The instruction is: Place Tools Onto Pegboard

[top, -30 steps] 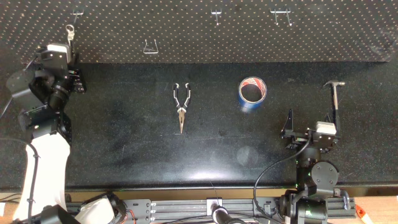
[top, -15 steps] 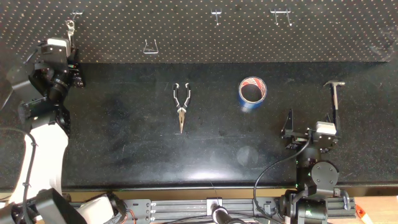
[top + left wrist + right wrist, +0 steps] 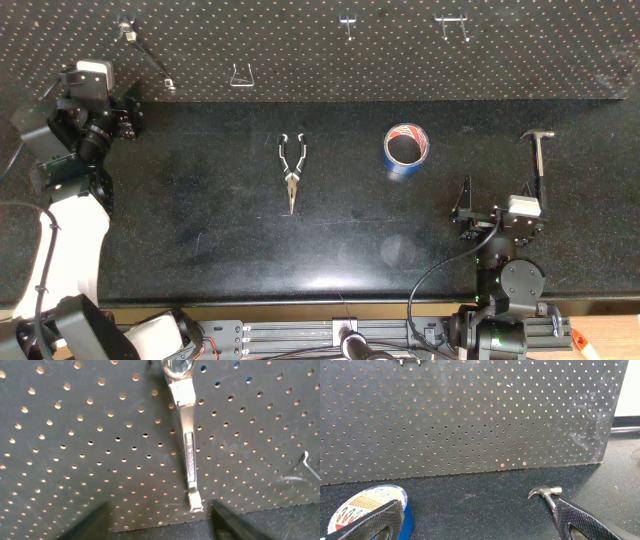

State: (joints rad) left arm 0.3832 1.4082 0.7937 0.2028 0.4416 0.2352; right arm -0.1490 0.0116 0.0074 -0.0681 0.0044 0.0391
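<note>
wrench (image 3: 187, 445) hangs by its ring end on the pegboard (image 3: 75, 440). my left hand (image 3: 160, 519) is near its free end, spread wide, empty. right hand (image 3: 475, 522) is also spread, empty, facing tape (image 3: 367, 505) and hammer (image 3: 547, 494) on the tabletop (image 3: 470, 492).

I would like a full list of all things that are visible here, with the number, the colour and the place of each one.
pegboard: one, dark, upright along the table's far edge
wrench: one, silver, hanging on the pegboard's left part
free hooks: three, silver, spread along the pegboard
table: one, black
pliers: one, pale metal, lying on the table left of the tape roll
tape roll: one, blue with a red and white side, mid-table
hammer: one, silver head and dark handle, on the table's right part
left gripper: one, black, fingers apart, facing the wrench
right gripper: one, black, fingers apart, between tape roll and hammer
</note>
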